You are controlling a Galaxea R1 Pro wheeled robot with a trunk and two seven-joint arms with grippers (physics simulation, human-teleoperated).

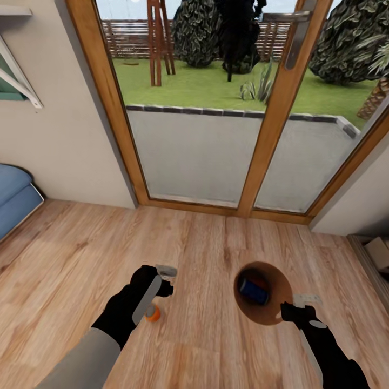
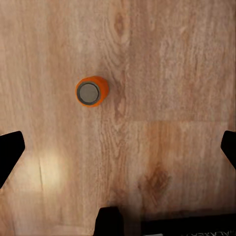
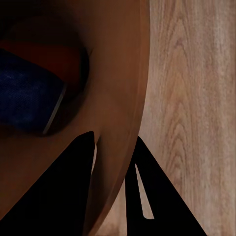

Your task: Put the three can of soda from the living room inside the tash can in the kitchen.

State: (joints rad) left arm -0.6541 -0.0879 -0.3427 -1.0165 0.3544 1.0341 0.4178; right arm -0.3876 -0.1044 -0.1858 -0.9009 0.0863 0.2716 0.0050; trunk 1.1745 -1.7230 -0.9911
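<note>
left claw (image 2: 118,147) spread over upright orange can (image 2: 91,91); right claw (image 3: 114,147) pinching brown-lined bin's rim (image 3: 123,118); blue can (image 3: 27,93) inside

We see a matt plank wood floor (image 1: 216,243), a wood-framed glass door (image 1: 194,156), and a glossy orange can (image 2: 91,91) with a dull metal top.

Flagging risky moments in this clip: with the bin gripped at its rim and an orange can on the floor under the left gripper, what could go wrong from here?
1. The right gripper pinches only the trash can by its rim; it might tilt and spill the blue can.
2. The orange can stands off-centre between the open left gripper fingers, so a descent could knock it over and set it rolling.
</note>
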